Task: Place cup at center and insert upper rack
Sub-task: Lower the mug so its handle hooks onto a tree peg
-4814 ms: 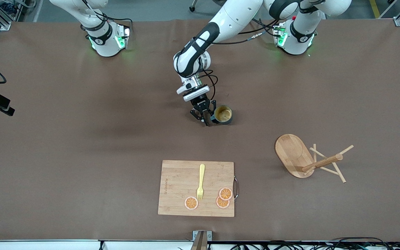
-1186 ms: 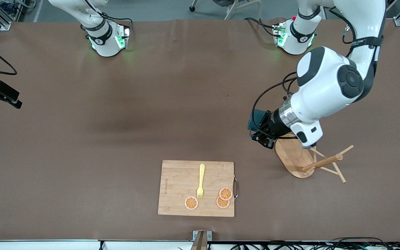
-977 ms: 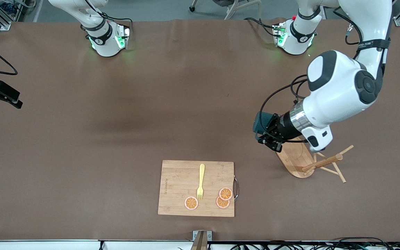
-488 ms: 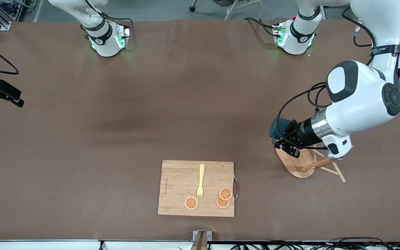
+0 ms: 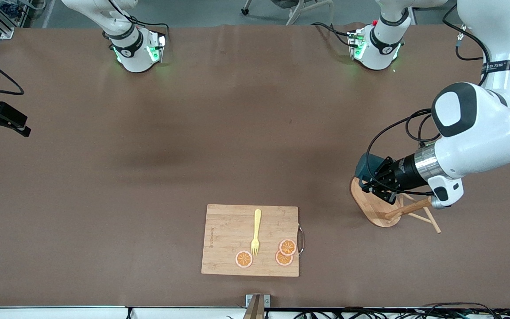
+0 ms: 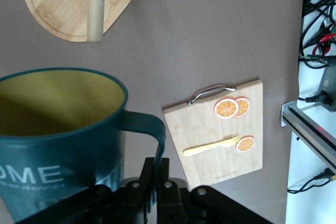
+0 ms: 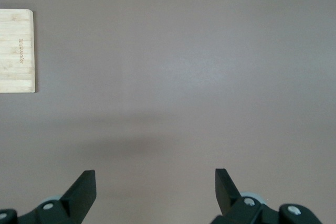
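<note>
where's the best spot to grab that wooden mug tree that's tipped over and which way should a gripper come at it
Probably the thick round post of the mug tree, midway between its oval base and the thin pegs, coming straight down from above. It lies tipped on the table, so the post is exposed there. The left gripper over the base is shut on the cup; the right gripper waits open.

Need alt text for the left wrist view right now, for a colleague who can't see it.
The left gripper holds a dark teal mug with a mustard-yellow inside by its handle, above a light bamboo mug tree lying on the brown table. A bamboo cutting board carries a yellow fork and orange slices.
</note>
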You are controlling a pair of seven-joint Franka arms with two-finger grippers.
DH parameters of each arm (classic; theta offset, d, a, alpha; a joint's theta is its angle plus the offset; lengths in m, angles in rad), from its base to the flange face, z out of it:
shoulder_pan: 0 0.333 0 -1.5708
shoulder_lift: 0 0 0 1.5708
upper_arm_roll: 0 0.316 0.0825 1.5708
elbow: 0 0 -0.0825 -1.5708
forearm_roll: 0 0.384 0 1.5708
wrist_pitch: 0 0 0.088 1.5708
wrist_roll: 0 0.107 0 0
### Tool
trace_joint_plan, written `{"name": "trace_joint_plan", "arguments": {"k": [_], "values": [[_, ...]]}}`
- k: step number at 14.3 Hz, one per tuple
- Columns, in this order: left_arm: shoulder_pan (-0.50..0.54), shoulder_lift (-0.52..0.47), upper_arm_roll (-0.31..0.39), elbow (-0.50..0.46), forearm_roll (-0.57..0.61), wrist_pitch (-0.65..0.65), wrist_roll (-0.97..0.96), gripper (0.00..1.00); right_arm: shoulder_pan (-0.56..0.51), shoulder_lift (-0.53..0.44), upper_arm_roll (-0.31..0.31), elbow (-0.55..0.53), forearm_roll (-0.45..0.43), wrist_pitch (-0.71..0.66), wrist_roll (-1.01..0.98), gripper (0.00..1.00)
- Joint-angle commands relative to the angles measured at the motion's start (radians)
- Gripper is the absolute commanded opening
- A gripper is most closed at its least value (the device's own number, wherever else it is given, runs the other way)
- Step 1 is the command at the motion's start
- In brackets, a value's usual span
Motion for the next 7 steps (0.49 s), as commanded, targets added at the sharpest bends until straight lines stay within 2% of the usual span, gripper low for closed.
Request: {"name": "trace_joint_plan", "arguments": {"k": [1,7], "values": [[0.023,-0.024,-0.006,-0.032,-0.032,-0.006,0.050,0.00,0.002,-0.023,-0.002,-0.020,0.001,0.000,0.005,1.00],[0.047,-0.012,-0.006,-0.025,-0.048,-0.006,0.087,0.00,0.008,-0.023,0.000,-0.020,0.003,-0.024,0.003,1.00]]}}
